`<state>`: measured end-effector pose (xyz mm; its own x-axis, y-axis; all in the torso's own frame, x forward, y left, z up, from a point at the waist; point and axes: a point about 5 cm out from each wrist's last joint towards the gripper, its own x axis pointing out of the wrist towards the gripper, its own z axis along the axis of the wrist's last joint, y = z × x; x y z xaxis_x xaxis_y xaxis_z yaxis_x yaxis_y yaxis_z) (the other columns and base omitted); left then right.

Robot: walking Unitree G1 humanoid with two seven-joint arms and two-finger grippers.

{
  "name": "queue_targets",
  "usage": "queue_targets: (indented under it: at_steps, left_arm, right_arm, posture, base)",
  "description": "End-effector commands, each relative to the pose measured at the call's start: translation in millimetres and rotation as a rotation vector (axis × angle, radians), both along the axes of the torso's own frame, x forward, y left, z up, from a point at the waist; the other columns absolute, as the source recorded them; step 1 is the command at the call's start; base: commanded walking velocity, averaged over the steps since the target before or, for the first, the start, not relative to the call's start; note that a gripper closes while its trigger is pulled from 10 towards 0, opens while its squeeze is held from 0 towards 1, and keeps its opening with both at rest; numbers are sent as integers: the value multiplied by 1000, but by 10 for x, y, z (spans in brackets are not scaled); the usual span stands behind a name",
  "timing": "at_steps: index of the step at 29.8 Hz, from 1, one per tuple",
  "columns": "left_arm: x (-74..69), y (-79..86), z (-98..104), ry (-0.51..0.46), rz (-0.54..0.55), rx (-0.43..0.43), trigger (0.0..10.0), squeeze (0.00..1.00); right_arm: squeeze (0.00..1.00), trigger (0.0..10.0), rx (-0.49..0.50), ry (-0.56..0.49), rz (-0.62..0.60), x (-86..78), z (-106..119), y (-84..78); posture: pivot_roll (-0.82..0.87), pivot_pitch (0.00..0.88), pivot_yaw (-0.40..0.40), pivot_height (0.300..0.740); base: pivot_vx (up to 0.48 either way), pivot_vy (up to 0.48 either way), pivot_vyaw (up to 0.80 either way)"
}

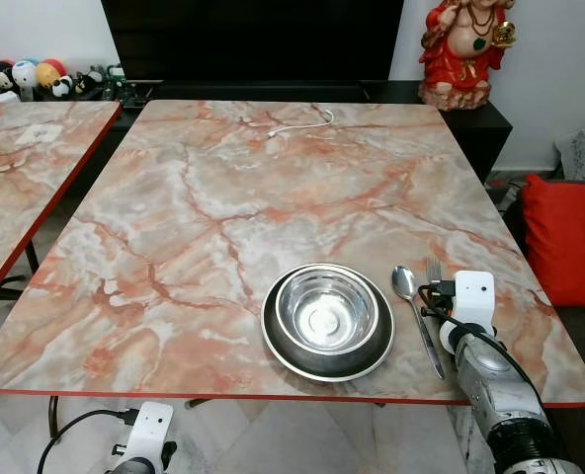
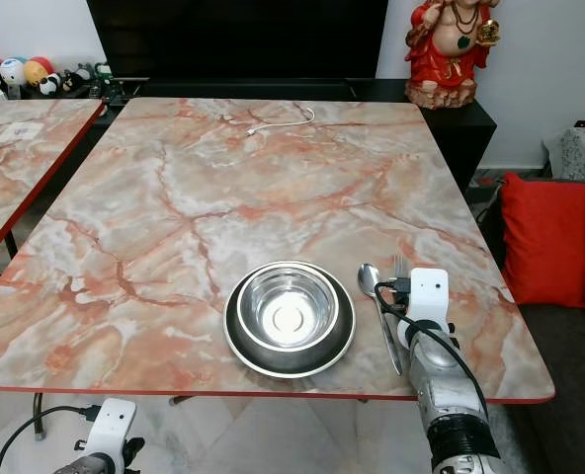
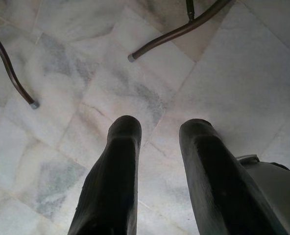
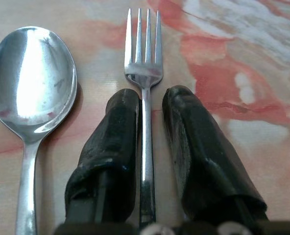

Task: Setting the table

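A steel bowl [image 1: 327, 314] sits in a dark-rimmed plate [image 1: 273, 341] near the front edge of the marble table [image 1: 223, 207]. A spoon [image 1: 404, 281] lies just right of the plate, and a fork [image 4: 144, 73] lies flat beside the spoon. My right gripper [image 4: 150, 95] rests low over the table with its fingers straddling the fork's handle. One finger [image 4: 118, 127] touches the handle and a narrow gap shows on the other side. My left gripper [image 3: 157, 127] hangs open below the table edge, over the floor.
A white cable [image 1: 297, 123] lies at the table's far side. A second marble table [image 1: 26, 168] stands to the left. A red figurine [image 1: 465, 49] stands at the back right and a red cushion [image 1: 569, 237] lies to the right. Metal legs [image 3: 174, 34] cross the tiled floor.
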<state>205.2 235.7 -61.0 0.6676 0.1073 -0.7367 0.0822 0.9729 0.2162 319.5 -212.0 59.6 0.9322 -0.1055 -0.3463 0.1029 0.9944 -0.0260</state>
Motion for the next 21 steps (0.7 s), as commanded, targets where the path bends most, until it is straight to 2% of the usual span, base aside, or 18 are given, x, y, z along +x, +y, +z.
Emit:
queue_targets:
  at_steps: [1,11,15,16,18,21]
  left_arm:
    - [-50,20,-27,26,4,4,10000,0]
    - [-47,16,-26,24,3,3,10000,0]
    - [-47,15,-26,23,5,1,10000,0]
    - [-47,15,-26,23,5,1,10000,0]
    - [-44,8,-24,18,4,-6,10000,0]
    - [-34,3,-18,8,5,-11,10000,0]
  right_arm:
    - [0,10000,15,-17,-7,11,18,6]
    - [0,10000,30,-81,-13,31,91,7]
    - [0,10000,-31,-211,-29,73,274,-28]
    - [0,10000,-31,-211,-29,73,274,-28]
    - [0,10000,-58,-345,-25,93,456,-12]
    - [0,10000,-25,-422,-36,82,547,7]
  posture:
    - [45,29,-7,740]
    - [45,29,-7,740]
    - [43,28,-7,740]
    - [43,28,-7,740]
    - [43,29,-8,740]
    - [43,29,-8,740]
  base:
    - [0,0,0]
    - [0,0,0]
    - [0,0,0]
    - [0,0,0]
    - [0,0,0]
    - [0,0,0]
